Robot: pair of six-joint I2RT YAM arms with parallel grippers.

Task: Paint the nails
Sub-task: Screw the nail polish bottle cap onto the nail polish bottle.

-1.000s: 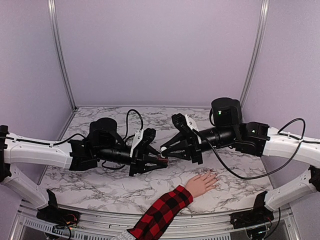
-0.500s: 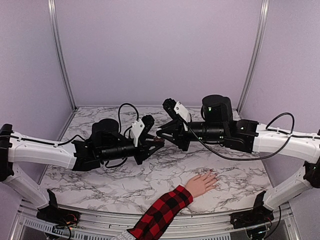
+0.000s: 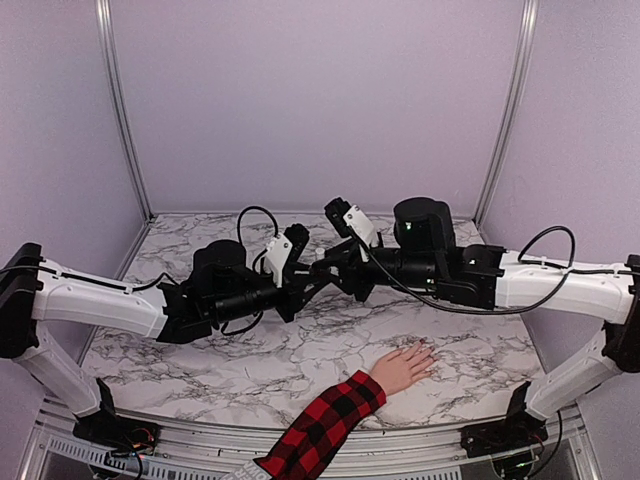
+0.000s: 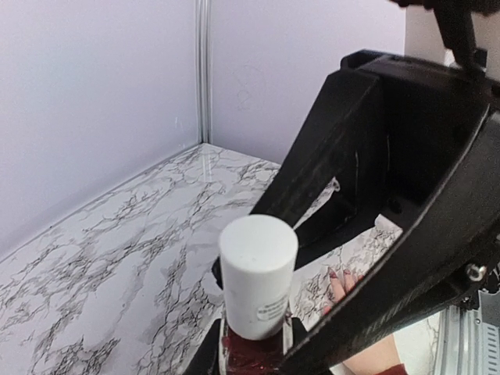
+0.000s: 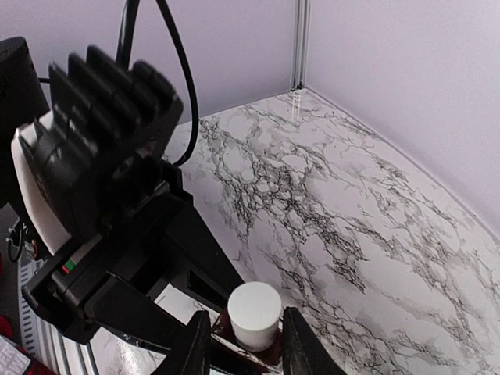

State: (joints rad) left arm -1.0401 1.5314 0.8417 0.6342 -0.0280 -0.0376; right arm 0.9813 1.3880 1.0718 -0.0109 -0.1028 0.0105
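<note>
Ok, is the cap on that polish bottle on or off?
On: the white cap sits on the dark-red bottle's neck, in both wrist views.

Count, taken from the top view.

- Arms: 2. The left arm (image 3: 100, 300) comes in from 8 o'clock and the right arm (image 3: 560, 285) from 4 o'clock.
- Grippers: 2. The left gripper (image 3: 312, 283) and right gripper (image 3: 323, 268) are both near table centre.
- Polish bottle (image 4: 251, 358): 1, with 1 white cap (image 4: 258, 273).
- Hand (image 3: 403, 367): 1, at 5 o'clock, in 1 plaid sleeve (image 3: 325, 425).
- Nails (image 4: 333, 275): not countable. They are too small from above, and only a few fingertips show in the left wrist view.
- Marble table (image 3: 200, 370): 1.
- Metal corner posts: 2, the left post (image 3: 115, 100) at 11 o'clock and the right post (image 3: 510, 100) at 1 o'clock.
</note>
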